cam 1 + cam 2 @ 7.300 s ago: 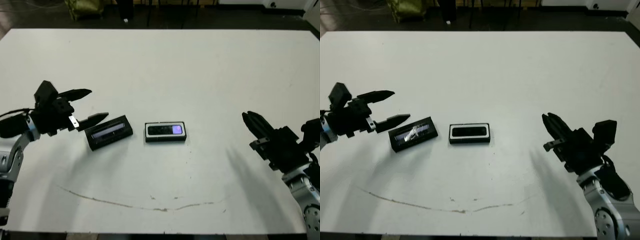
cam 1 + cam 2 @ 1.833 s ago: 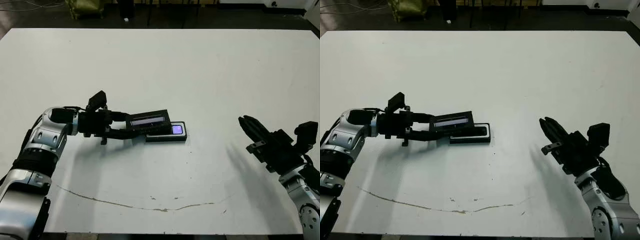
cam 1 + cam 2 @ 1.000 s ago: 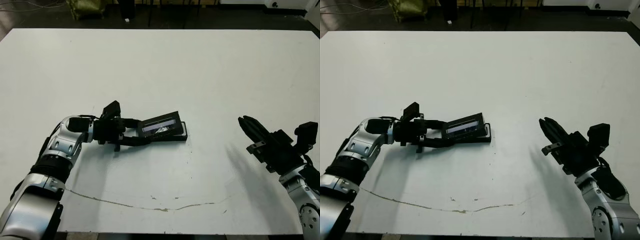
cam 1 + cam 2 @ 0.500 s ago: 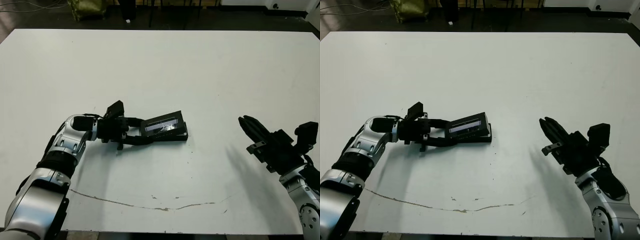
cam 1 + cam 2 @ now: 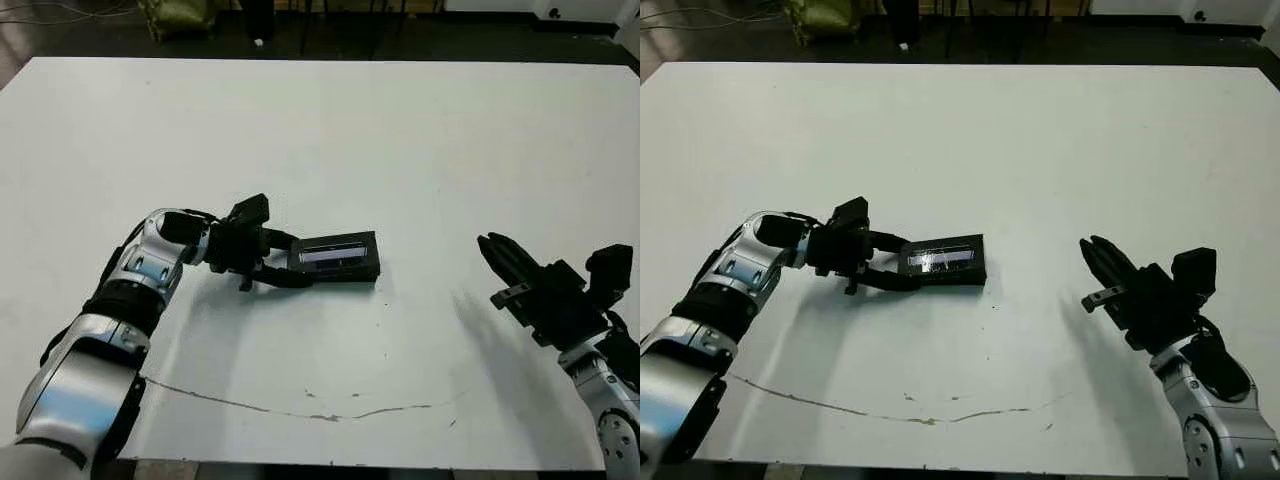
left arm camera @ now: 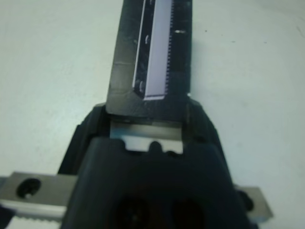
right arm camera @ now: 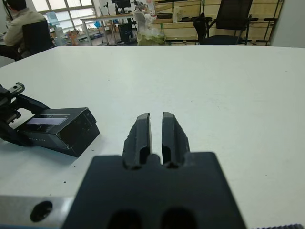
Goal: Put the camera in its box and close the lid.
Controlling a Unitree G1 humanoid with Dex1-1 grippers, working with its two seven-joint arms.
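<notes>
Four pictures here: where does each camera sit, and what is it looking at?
Left and right eye views: on the head, looking down at the white table, with both arms showing.
Left wrist view: on the left arm, close on the lid.
Right wrist view: on the right arm, past the right gripper across the table.
All show the lid.

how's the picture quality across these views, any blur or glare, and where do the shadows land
Left wrist view: soft and out of focus, the lid in the upper middle, its silvery strip glaring pale. Right wrist view: sharp on the right gripper, the room behind clear too. Left eye view: even overhead light, soft grey shadows on the table under the left gripper and beside the right one.
</notes>
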